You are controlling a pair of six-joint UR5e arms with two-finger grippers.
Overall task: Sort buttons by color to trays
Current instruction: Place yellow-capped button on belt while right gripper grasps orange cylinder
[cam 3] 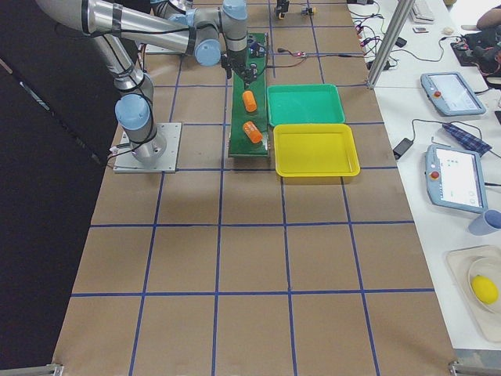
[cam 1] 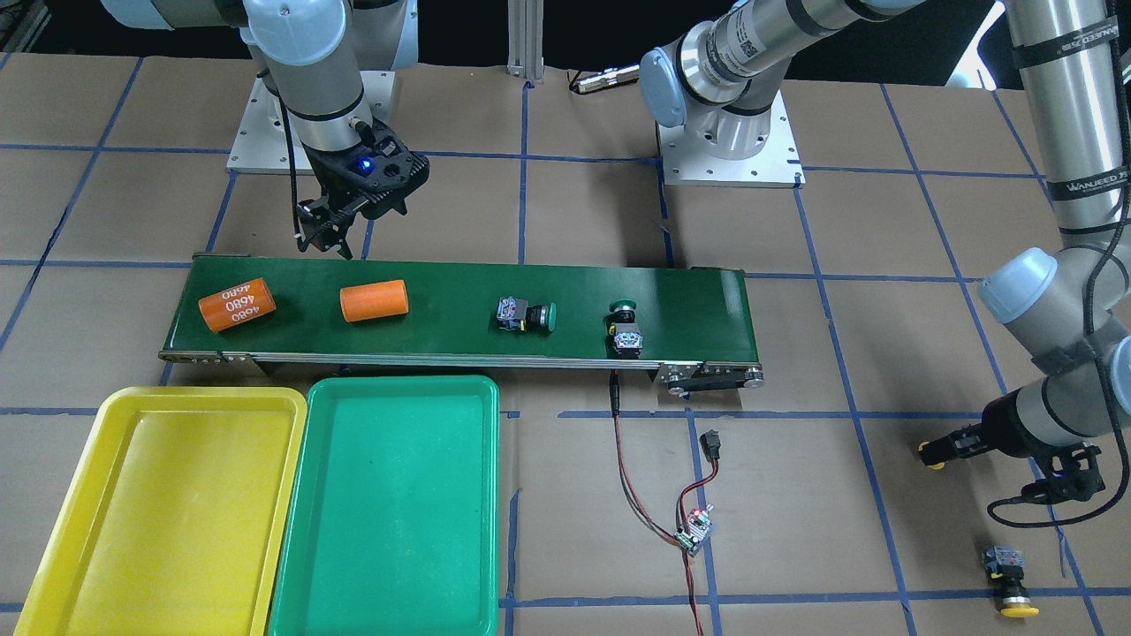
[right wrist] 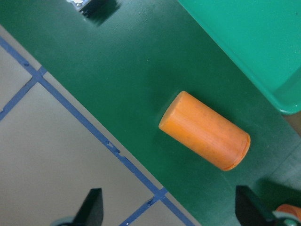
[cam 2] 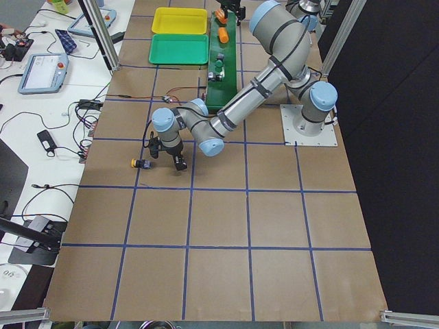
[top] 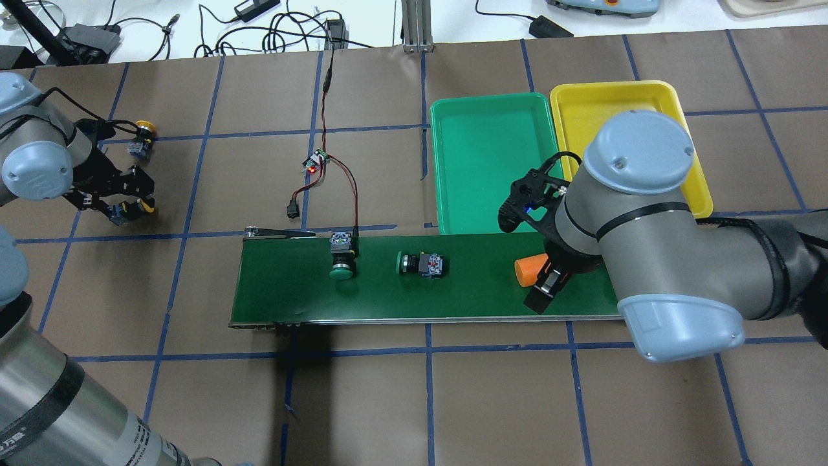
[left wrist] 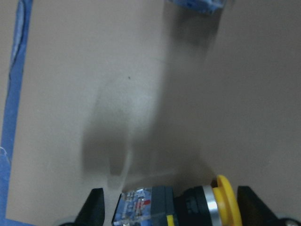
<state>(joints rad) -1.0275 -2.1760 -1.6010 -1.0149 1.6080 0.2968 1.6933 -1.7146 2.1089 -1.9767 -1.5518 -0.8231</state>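
Two green-capped buttons [cam 1: 526,315] [cam 1: 625,329] lie on the dark-green conveyor belt [cam 1: 442,340]. My left gripper [cam 1: 941,450] is off the belt's end, low over the paper, closing on a yellow-capped button [left wrist: 202,207] lying sideways between its fingers. Another yellow button [cam 1: 1012,579] lies on the paper nearby. My right gripper [cam 1: 329,240] hangs open above the belt's far edge, near an orange cylinder [right wrist: 204,131], with nothing between its fingers [right wrist: 91,207]. The yellow tray [cam 1: 177,512] and the green tray [cam 1: 389,503] sit side by side, both bare inside.
A second orange cylinder [cam 1: 237,304], marked 4680, lies at the belt's end nearest the trays. Red and black wires with a small circuit board [cam 1: 694,530] trail over the paper from the belt's motor end. The arm bases [cam 1: 729,141] stand behind the belt.
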